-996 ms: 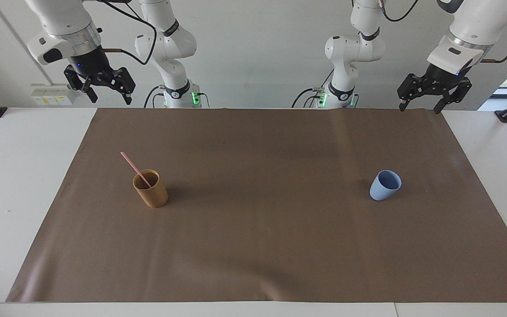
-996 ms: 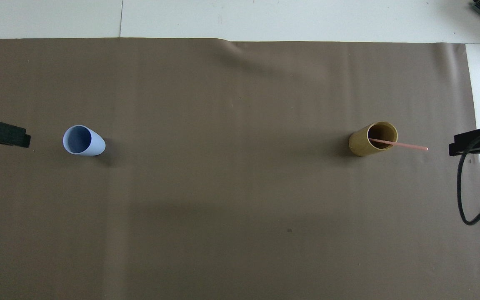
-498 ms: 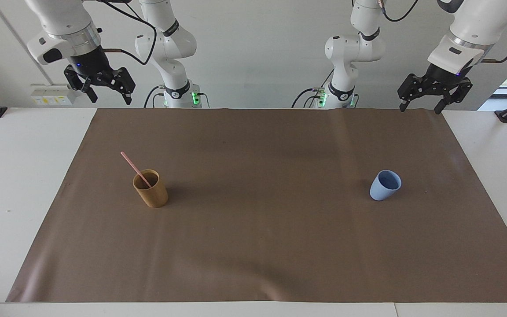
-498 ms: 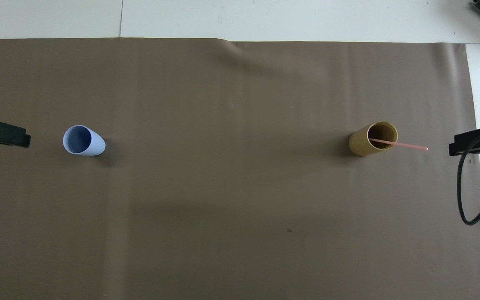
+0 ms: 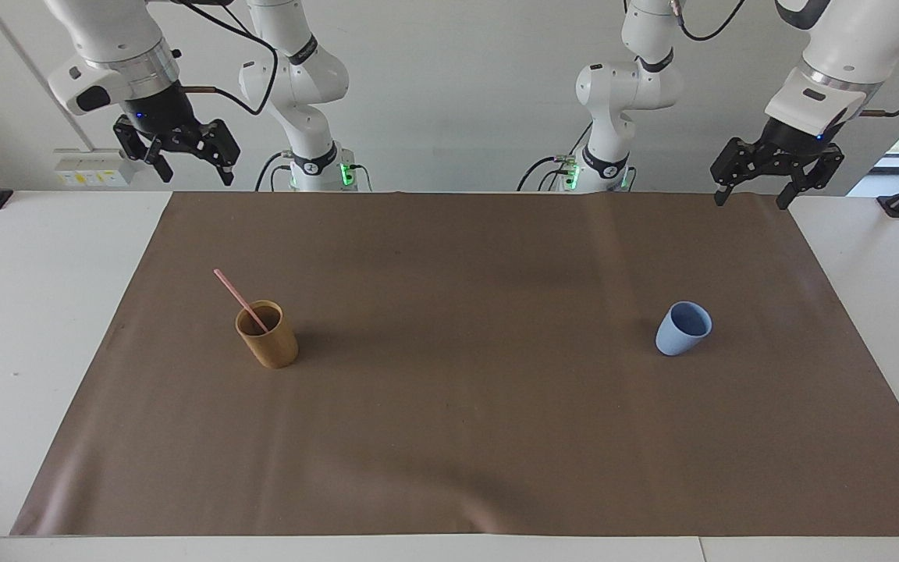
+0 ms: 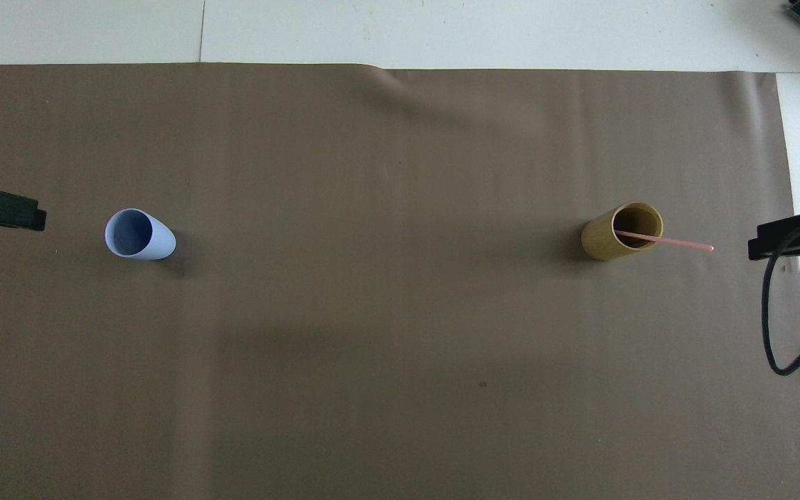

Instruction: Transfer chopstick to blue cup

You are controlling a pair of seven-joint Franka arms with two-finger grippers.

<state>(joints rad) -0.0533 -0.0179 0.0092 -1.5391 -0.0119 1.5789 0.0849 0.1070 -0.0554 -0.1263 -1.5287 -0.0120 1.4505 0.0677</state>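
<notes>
The chopstick was found standing tilted in the tan cup, its lower end inside the cup and its upper end leaning out over the rim toward the right arm's end of the table. In the overhead view the chopstick was seen to cross the rim of the tan cup and to project past it. The tan cup was upright on the brown mat, toward the right arm's end.

The blue cup was noted upright on the same mat, toward the left arm's end, well apart from the tan cup; nothing was seen inside it in the overhead view. The two cups lay at about the same distance from the robots.

The right gripper was held raised over the mat's edge at the right arm's end, fingers spread apart, nothing gripped. The left gripper was held raised over the mat's edge at the left arm's end, fingers likewise spread and nothing gripped. Neither gripper was in contact with a cup or the chopstick. Only the tips of the grippers were visible at the overhead view's side edges.
</notes>
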